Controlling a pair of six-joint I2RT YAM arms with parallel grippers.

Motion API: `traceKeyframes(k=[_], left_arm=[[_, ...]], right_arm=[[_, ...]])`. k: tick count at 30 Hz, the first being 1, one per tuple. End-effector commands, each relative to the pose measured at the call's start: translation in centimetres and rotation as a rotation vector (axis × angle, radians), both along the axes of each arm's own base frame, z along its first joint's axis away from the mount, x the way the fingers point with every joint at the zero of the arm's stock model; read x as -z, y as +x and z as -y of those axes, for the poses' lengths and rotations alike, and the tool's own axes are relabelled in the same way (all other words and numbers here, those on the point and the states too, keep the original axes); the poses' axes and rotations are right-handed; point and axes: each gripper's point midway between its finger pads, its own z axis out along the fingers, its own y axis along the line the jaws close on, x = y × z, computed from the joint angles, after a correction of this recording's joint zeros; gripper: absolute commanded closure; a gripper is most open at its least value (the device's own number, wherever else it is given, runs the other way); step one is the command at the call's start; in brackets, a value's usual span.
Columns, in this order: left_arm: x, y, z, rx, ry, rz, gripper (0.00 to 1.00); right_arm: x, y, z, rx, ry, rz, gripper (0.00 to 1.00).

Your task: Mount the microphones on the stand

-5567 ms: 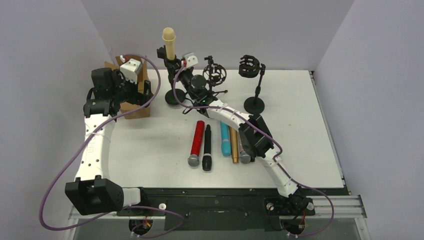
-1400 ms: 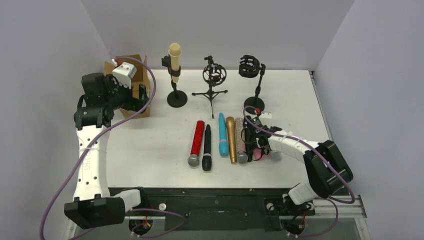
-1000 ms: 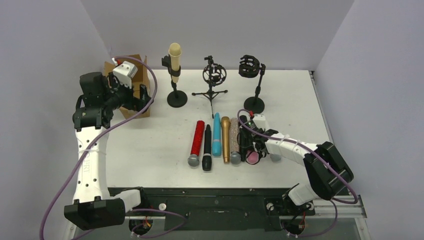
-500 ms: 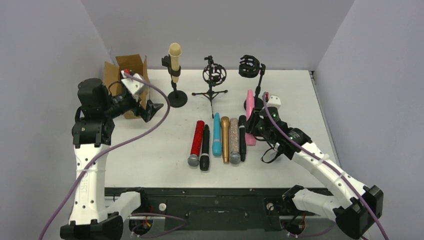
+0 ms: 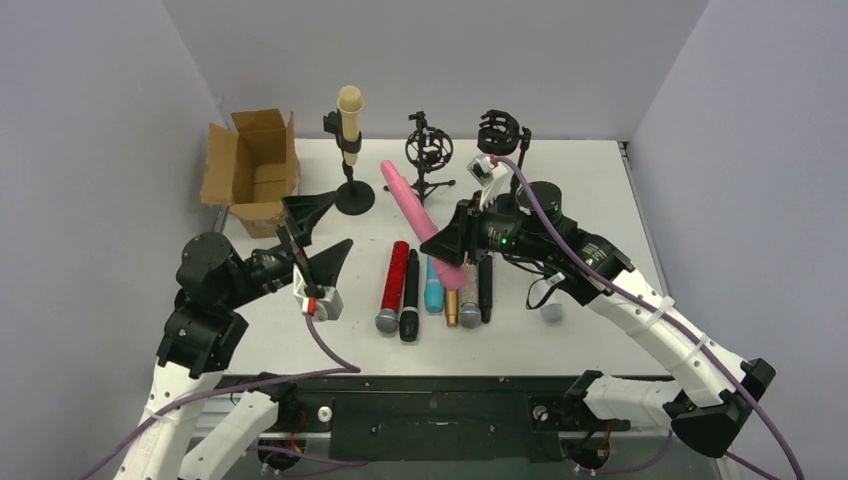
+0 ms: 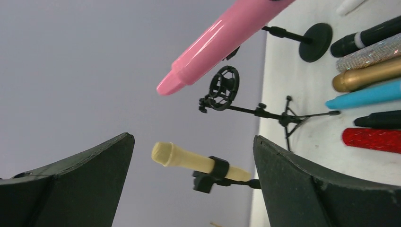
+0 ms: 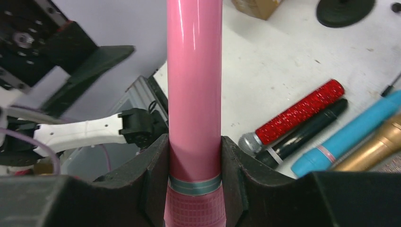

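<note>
My right gripper [image 5: 452, 240] [image 7: 194, 142] is shut on the pink microphone [image 5: 410, 205] [image 7: 194, 85] just above its head. It holds the microphone raised and tilted, its tail toward the back left, over the row on the table. That row holds red [image 5: 395, 278], black [image 5: 411, 298], teal [image 5: 433, 292], gold [image 5: 452, 308], glittery silver [image 5: 468, 308] and black [image 5: 485, 290] microphones. A cream microphone [image 5: 349, 115] [image 6: 198, 163] stands clipped in the left stand [image 5: 354, 197]. The middle tripod stand [image 5: 430, 150] and right stand [image 5: 500, 133] hold nothing. My left gripper [image 5: 342, 218] [image 6: 191, 140] hangs open left of the row, facing the stands.
An open cardboard box [image 5: 250, 170] sits at the back left. A small grey microphone head [image 5: 550, 312] shows under my right arm. Purple walls close in the table on three sides. Cables trail from both wrists.
My right gripper has lifted the pink microphone from beside the right stand's base and swung it left over the row. My left arm has drawn back from the box toward the near side, still open.
</note>
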Motion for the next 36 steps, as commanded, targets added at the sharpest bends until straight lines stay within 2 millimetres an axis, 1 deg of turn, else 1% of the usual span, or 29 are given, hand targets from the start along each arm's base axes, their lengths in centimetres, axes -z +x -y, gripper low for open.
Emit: traceKeyframes(k=[1, 2, 3, 4, 5, 6, 7, 8, 9, 10, 13, 14, 16, 17, 18, 19, 20, 22, 23, 24, 26, 27, 28, 29, 32, 33, 34, 35, 36], left_arm=[[-2.6, -0.4, 0.5, 0.013, 0.109, 0.372, 0.04], [-2.3, -0.5, 0.8, 0.026, 0.12, 0.401, 0.04], [-2.4, -0.7, 1.0, 0.039, 0.152, 0.459, 0.04], [-1.8, -0.8, 1.3, 0.056, 0.173, 0.47, 0.04], [-1.7, -0.9, 1.5, 0.065, 0.2, 0.513, 0.04], [-1.2, -0.9, 1.8, 0.076, 0.21, 0.52, 0.04], [-1.6, -0.9, 1.9, 0.068, 0.211, 0.558, 0.04], [-1.3, -1.0, 2.2, 0.077, 0.209, 0.564, 0.04], [-1.7, -0.9, 2.2, 0.065, 0.205, 0.588, 0.04], [-1.3, -1.0, 2.4, 0.073, 0.206, 0.589, 0.04], [-1.3, -1.2, 2.6, 0.07, 0.201, 0.626, 0.04], [-0.9, -1.2, 2.7, 0.074, 0.205, 0.622, 0.04], [-0.7, -1.0, 2.7, 0.064, 0.213, 0.625, 0.03], [-0.7, -0.8, 2.7, 0.06, 0.214, 0.623, 0.01], [-0.8, -0.6, 2.6, 0.05, 0.217, 0.619, 0.03], [-0.9, -0.5, 2.6, 0.046, 0.219, 0.617, 0.1], [-0.8, -0.2, 2.5, 0.032, 0.225, 0.61, 0.15], [-0.4, 0.1, 2.3, 0.024, 0.245, 0.594, 0.41], [-0.3, 0.1, 2.3, 0.024, 0.252, 0.593, 0.47], [0.1, 0.2, 2.3, 0.028, 0.27, 0.593, 0.57], [0.5, 0.2, 2.5, 0.036, 0.285, 0.592, 0.63], [0.7, 0.2, 2.5, 0.04, 0.289, 0.592, 0.64], [0.9, 0.2, 2.6, 0.045, 0.296, 0.591, 0.66], [0.9, 0.2, 2.6, 0.046, 0.298, 0.59, 0.68], [0.9, 0.2, 2.6, 0.043, 0.283, 0.577, 0.82], [0.8, 0.3, 2.5, 0.036, 0.274, 0.569, 0.84], [0.6, 0.3, 2.4, 0.029, 0.249, 0.548, 0.89], [0.5, 0.5, 2.2, 0.016, 0.237, 0.534, 0.91], [0.2, 0.5, 2.1, 0.006, 0.207, 0.504, 0.93]], right_arm=[[-5.5, -2.0, -2.8, -0.181, 0.129, 0.083, 1.0], [-5.3, -1.8, -3.5, -0.197, 0.126, 0.072, 1.0], [-6.0, -2.3, -4.1, -0.222, 0.138, 0.075, 1.0], [-5.6, -2.1, -4.9, -0.236, 0.13, 0.058, 1.0], [-6.2, -2.6, -5.5, -0.264, 0.145, 0.052, 1.0], [-5.6, -2.4, -6.3, -0.277, 0.136, 0.029, 1.0], [-6.1, -2.9, -6.9, -0.306, 0.144, 0.028, 1.0], [-5.4, -2.7, -7.5, -0.312, 0.132, 0.01, 1.0], [-5.9, -2.9, -7.9, -0.327, 0.138, 0.015, 1.0], [-5.3, -2.7, -8.3, -0.332, 0.129, -0.001, 1.0], [-5.1, -2.8, -9.3, -0.364, 0.133, -0.024, 1.0], [-5.1, -2.8, -9.5, -0.372, 0.137, -0.028, 1.0], [-5.1, -3.1, -10.0, -0.399, 0.137, -0.034, 1.0], [-4.6, -3.1, -10.2, -0.411, 0.126, -0.051, 1.0], [-4.6, -3.1, -10.2, -0.418, 0.122, -0.048, 1.0], [-4.0, -3.1, -10.4, -0.426, 0.107, -0.063, 1.0], [-3.8, -3.2, -10.4, -0.435, 0.102, -0.066, 1.0], [-3.5, -3.3, -10.4, -0.448, 0.095, -0.072, 1.0], [-3.5, -3.4, -10.4, -0.452, 0.095, -0.073, 1.0], [-3.8, -3.5, -10.4, -0.461, 0.1, -0.069, 1.0], [-4.3, -3.8, -10.4, -0.477, 0.103, -0.059, 1.0], [-4.1, -3.8, -10.4, -0.483, 0.092, -0.064, 1.0], [-4.6, -3.9, -10.4, -0.491, 0.096, -0.055, 1.0], [-4.3, -3.9, -10.4, -0.496, 0.082, -0.055, 1.0], [-4.7, -3.8, -10.0, -0.493, 0.07, -0.035, 1.0], [-4.9, -3.2, -9.9, -0.472, 0.067, -0.02, 0.9], [-5.0, -2.8, -9.6, -0.456, 0.063, -0.015, 0.83], [-5.4, -1.9, -9.2, -0.423, 0.064, -0.003, 0.74], [-5.8, -1.5, -8.9, -0.409, 0.072, 0.008, 0.69]])
